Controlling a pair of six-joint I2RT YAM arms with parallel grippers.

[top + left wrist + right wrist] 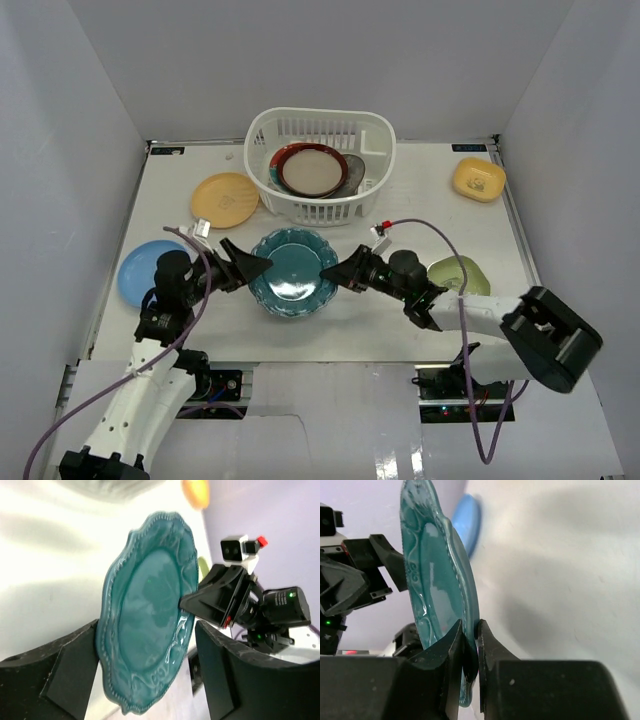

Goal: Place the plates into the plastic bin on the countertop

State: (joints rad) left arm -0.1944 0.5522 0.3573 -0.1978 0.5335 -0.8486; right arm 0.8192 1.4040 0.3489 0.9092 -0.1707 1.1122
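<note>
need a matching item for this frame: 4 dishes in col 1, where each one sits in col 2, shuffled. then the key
Column 1
1. teal scalloped plate
2. red-rimmed beige plate
3. light blue plate
4. yellow squarish dish

Column 2
A. far right corner of the table
B. rim pinched in the right gripper
C. inside the white bin
D. left edge of the table

Pairs: 1-B, 2-C, 3-D, 4-A

Around me
Grey wall panels [330,60] at my nine, twelve and three o'clock; a metal rail [515,210] along three.
</note>
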